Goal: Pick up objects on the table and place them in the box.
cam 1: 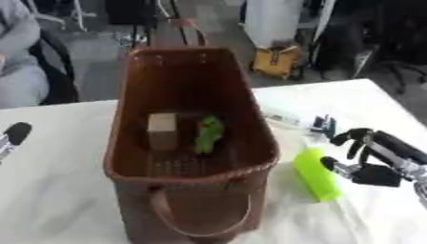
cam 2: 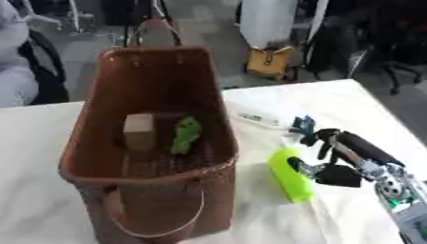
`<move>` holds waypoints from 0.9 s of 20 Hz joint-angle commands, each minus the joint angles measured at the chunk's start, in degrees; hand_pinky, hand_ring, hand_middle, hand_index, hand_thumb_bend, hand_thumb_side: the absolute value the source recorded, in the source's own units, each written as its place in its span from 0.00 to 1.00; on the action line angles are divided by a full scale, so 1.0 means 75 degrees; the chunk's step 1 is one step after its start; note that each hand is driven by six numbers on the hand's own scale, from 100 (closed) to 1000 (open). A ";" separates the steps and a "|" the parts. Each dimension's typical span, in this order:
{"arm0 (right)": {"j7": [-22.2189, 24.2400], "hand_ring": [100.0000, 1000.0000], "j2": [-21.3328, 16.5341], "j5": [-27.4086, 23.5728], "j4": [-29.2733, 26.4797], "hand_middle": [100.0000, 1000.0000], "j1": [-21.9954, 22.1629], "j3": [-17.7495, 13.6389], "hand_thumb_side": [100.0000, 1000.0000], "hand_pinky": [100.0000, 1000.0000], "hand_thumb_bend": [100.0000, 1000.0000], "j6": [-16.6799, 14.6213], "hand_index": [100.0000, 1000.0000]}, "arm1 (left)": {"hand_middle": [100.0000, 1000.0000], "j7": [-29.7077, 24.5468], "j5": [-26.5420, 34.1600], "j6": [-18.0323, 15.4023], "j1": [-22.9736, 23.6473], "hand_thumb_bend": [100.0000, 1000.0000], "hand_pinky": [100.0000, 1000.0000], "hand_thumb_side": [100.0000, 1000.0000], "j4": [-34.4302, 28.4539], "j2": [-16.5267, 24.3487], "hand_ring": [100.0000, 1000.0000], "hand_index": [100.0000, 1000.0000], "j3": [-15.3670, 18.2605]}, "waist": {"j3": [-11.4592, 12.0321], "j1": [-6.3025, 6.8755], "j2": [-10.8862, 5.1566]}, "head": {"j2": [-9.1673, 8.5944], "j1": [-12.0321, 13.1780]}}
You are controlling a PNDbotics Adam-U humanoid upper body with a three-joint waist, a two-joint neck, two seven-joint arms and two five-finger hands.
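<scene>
My right hand's fingers [cam 1: 359, 138] hang apart, curled toward the lime-green block [cam 1: 317, 175] lying on the tabletop [cam 1: 58, 190] at three o'clock of the brown basket [cam 1: 263, 143], poised to close on it.

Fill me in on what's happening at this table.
A robot is clearing the table into a brown basket. A tan block and a green item already lie inside. The right robot hand is open beside a lime-green object on the table. The left robot hand shows at the left edge.
</scene>
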 commanded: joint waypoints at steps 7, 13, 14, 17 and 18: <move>0.0081 0.57 -0.0016 0.0295 0.0521 0.71 -0.0388 0.0062 0.72 0.47 0.39 -0.0024 0.81 | 0.61 -0.0023 0.0026 -0.0021 -0.0072 0.72 0.64 0.43 -0.0108 0.0213 0.59 0.77 0.0016 | 0.0006 0.0004 -0.0103 | -0.0056 -0.0012; 0.0072 0.58 0.0101 0.0552 0.0968 0.71 -0.0648 0.0081 0.72 0.47 0.39 -0.0028 0.80 | 0.61 -0.0020 0.0030 -0.0022 -0.0065 0.72 0.63 0.43 -0.0107 0.0203 0.59 0.77 0.0019 | 0.0019 0.0012 -0.0104 | -0.0067 -0.0028; 0.0060 0.58 0.0117 0.0609 0.1037 0.71 -0.0681 0.0084 0.72 0.47 0.39 -0.0034 0.80 | 0.61 -0.0019 0.0032 -0.0023 -0.0064 0.72 0.63 0.43 -0.0107 0.0201 0.59 0.77 0.0019 | 0.0021 0.0013 -0.0103 | -0.0067 -0.0029; 0.0047 0.58 0.0163 0.0758 0.1232 0.71 -0.0781 0.0099 0.72 0.48 0.39 -0.0046 0.80 | 0.61 -0.0021 0.0035 -0.0025 -0.0065 0.72 0.64 0.43 -0.0104 0.0199 0.59 0.77 0.0014 | 0.0026 0.0012 -0.0105 | -0.0060 -0.0040; 0.0045 0.58 0.0177 0.0799 0.1287 0.71 -0.0812 0.0106 0.72 0.48 0.39 -0.0055 0.80 | 0.61 -0.0022 0.0036 -0.0026 -0.0066 0.72 0.64 0.43 -0.0105 0.0199 0.59 0.77 0.0013 | 0.0026 0.0012 -0.0106 | -0.0058 -0.0040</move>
